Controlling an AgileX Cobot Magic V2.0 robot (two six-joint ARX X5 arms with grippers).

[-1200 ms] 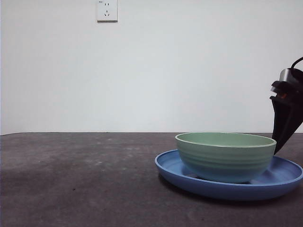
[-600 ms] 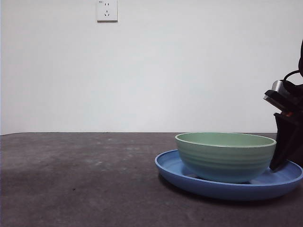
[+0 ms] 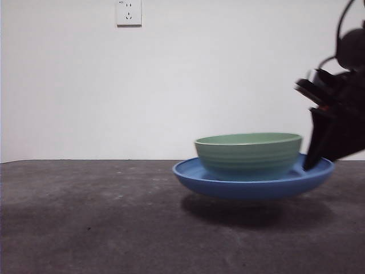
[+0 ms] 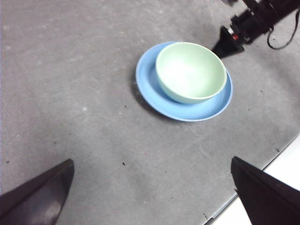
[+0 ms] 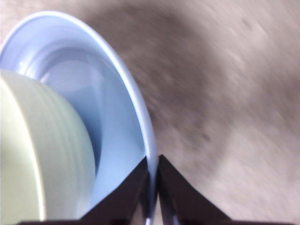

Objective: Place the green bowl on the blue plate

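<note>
Now right hand (image 5: 151,180) pinching blue plate (image 3: 228,185) rim, green bowl (image 3: 248,154) aboard, lifted, left hand (image 4: 150,197) wide

green bowl (image 3: 248,155): pale mint green, faint horizontal ridges outside, lighter rim, plain pale inside. blue plate (image 3: 251,185): glossy medium blue, no pattern. desk (image 3: 91,217): dark grey, mottled with small specks. Wall: plain white, white socket (image 3: 129,12). Right tool (image 5: 151,180) and left tool (image 4: 150,197): black jaws.

grey table (image 3: 85,217), white wall socket (image 3: 129,12), maybe unplugged
</note>
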